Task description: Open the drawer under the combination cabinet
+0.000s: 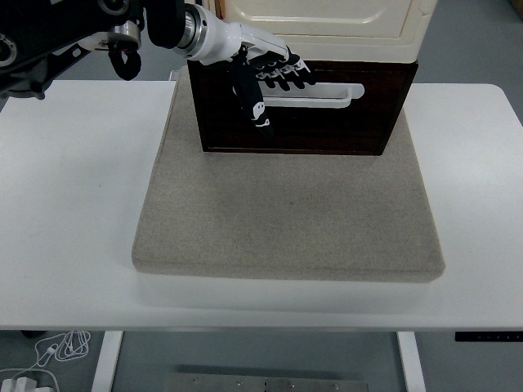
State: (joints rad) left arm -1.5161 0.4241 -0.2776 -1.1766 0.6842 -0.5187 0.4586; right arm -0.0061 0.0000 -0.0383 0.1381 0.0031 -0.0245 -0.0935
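One left hand (265,77) at white handle (315,95) of dark wooden drawer (302,110), fingers open at handle's left end, thumb hanging below. Drawer sits shut under cream cabinet (327,18), on beige mat (286,212), tabletop (65,204). Drawer likely rigid, light; pull best at handle bar.

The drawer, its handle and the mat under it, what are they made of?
Drawer: looks like dark brown wood or a wood-look board, smooth, with a faint sheen. Handle: probably white plastic, as it is glossy and one even colour. Mat: seems to be felt or a coarse fabric, because it is grey-beige, speckled, dull and soft-edged.
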